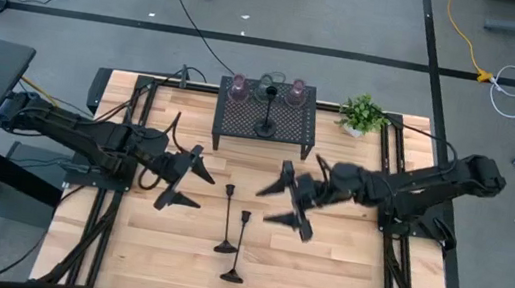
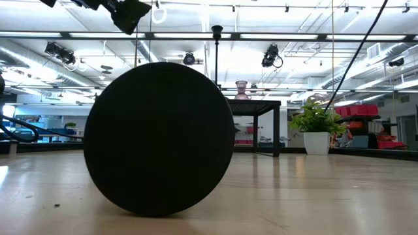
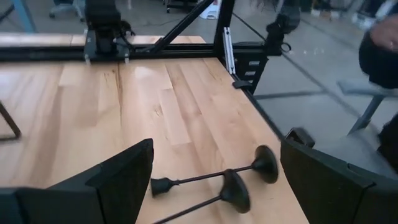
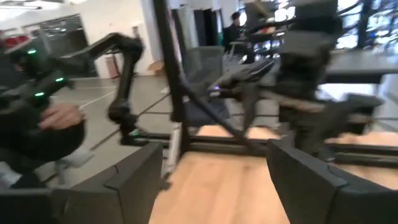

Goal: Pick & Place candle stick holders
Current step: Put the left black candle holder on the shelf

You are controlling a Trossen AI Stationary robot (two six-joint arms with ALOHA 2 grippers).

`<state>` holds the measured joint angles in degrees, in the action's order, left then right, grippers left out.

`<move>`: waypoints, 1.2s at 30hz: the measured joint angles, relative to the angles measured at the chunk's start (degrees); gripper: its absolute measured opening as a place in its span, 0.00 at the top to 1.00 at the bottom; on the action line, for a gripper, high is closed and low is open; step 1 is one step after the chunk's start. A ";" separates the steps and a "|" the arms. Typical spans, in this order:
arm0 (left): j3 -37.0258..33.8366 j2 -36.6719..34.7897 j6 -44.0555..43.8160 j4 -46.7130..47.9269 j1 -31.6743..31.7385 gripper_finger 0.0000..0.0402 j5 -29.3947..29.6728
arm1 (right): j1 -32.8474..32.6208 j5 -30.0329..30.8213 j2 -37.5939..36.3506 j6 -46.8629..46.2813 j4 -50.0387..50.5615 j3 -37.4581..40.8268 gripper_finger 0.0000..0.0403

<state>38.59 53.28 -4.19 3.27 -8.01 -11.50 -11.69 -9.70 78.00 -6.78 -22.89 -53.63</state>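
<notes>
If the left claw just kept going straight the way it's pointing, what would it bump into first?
Probably the two black candle stick holders lying on the wooden table. They sit ahead of the open left gripper, between its fingers in the wrist view. It aims downward, though depth is hard to judge.

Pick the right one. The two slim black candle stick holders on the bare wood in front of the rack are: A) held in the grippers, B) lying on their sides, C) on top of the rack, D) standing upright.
B: the high view shows both slim holders lying flat on the table, with both grippers empty.

No text, label, brand or number can be read anywhere — not on table, rack or arms.
</notes>
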 joint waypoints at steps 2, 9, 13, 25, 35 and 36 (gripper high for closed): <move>0.00 0.02 -3.92 0.11 0.00 0.13 0.78 | -3.10 2.90 0.00 -0.10 1.02 0.00 0.30; -0.02 2.10 -21.03 4.46 0.00 0.13 8.90 | -12.19 18.84 0.15 -3.95 8.65 0.00 0.32; -0.02 7.29 -34.10 6.92 -0.22 0.13 11.44 | -15.62 26.17 0.64 -4.89 11.00 0.00 0.34; 0.00 28.01 -51.79 -0.47 -4.84 0.13 17.98 | -19.75 35.79 0.76 -1.23 12.61 0.00 0.38; 0.02 39.23 -62.43 -6.18 -5.16 0.13 18.78 | -19.72 35.85 0.76 -1.69 12.91 0.00 0.38; 0.14 39.69 -63.40 -6.64 -5.18 0.13 19.61 | -19.71 35.85 0.76 -1.46 12.88 0.00 0.38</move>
<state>38.73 92.97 -67.59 -3.37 -13.19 8.11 -31.40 26.15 78.76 -8.24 -10.02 -53.63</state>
